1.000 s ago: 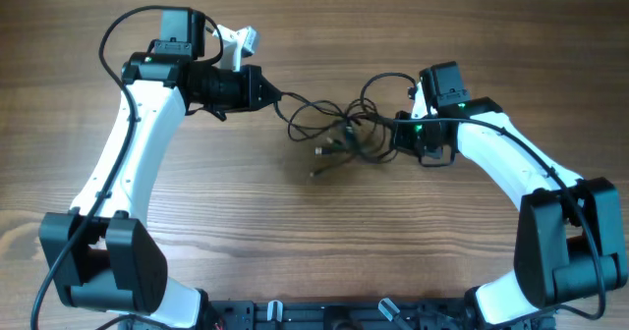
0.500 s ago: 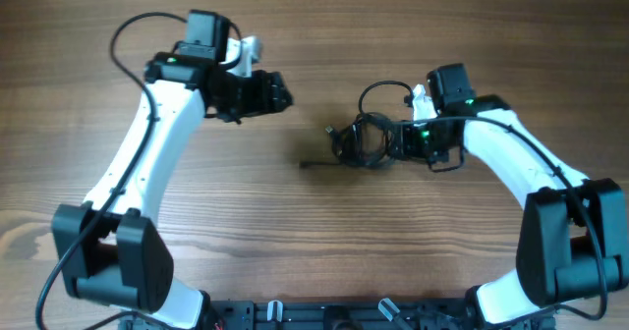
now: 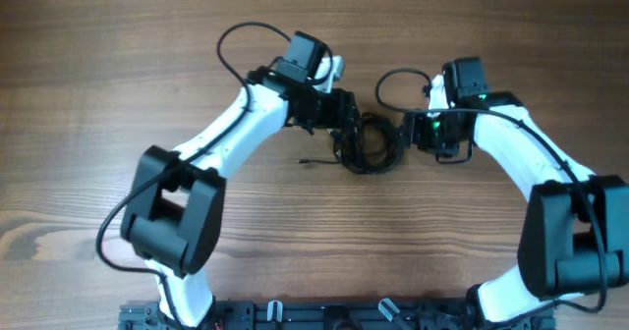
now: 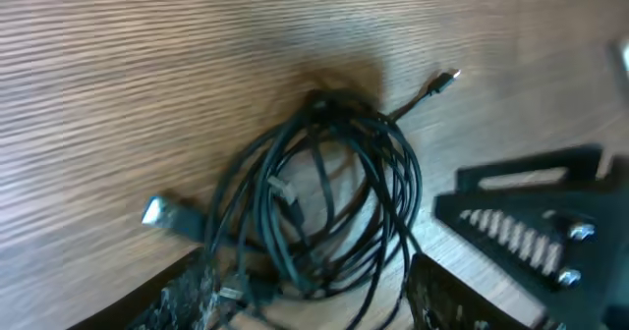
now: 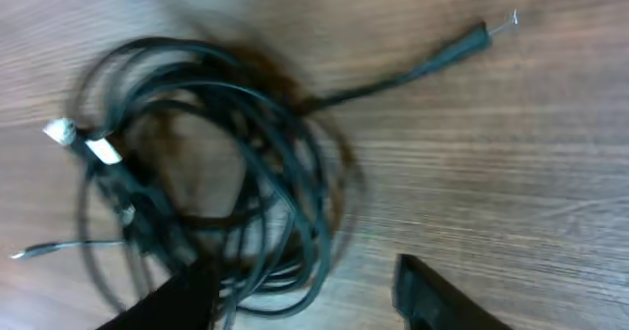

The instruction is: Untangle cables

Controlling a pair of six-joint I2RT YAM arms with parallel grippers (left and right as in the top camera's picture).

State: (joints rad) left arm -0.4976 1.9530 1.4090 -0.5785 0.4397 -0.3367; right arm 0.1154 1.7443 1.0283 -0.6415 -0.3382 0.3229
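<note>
A: Since a second ago the left hand (image 3: 346,122) has swung in from well away and now sits just beside the cables (image 3: 369,145). Back then they were drawn out in loose loops between the two hands; now they lie bunched in one tight coil on the bench (image 3: 118,84).

B: And the right hand (image 3: 413,136)?

A: It has barely shifted. It sits on the coil's other side, facing the left hand, so the coil lies between the two.

B: Is either one pinching a strand?

A: No. From the left wrist, the left hand's fingers (image 4: 187,296) stand spread. The coil lies just ahead of them, its near edge reaching into the gap. Strands run close by one finger, but I see neither finger pressing on them. The right hand's fingers (image 5: 437,296) are spread too, with the coil ahead of them and nearer one finger.

B: Any ends sticking out?

A: One thin lead with a plug tip (image 4: 447,77) pokes out of the coil on the left in the overhead view, flat on the wood. A silvery plug (image 4: 157,212) lies at the coil's edge, just ahead of one left finger.
</note>
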